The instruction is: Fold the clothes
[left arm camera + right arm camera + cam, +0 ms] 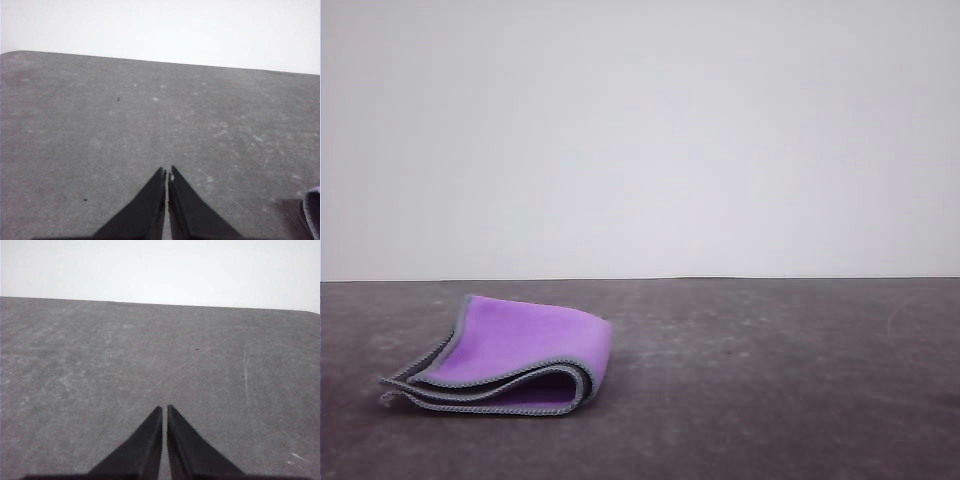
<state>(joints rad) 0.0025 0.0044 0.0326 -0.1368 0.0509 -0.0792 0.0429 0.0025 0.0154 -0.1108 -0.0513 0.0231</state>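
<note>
Here, folded cloth [510,358] left, table [770,380] bare rightward

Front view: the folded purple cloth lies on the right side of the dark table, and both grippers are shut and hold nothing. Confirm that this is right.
Not quite. The front view shows the folded purple cloth on the left side of the dark table, not the right. The rest holds: the wrist views show the left gripper and the right gripper shut and holding nothing.

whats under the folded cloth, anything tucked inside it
The cloth lies folded in layers on the grey table, purple face up, grey edging stacked along the front. Between the layers only shadow shows; whatever lies deeper inside or beneath is covered.
</note>
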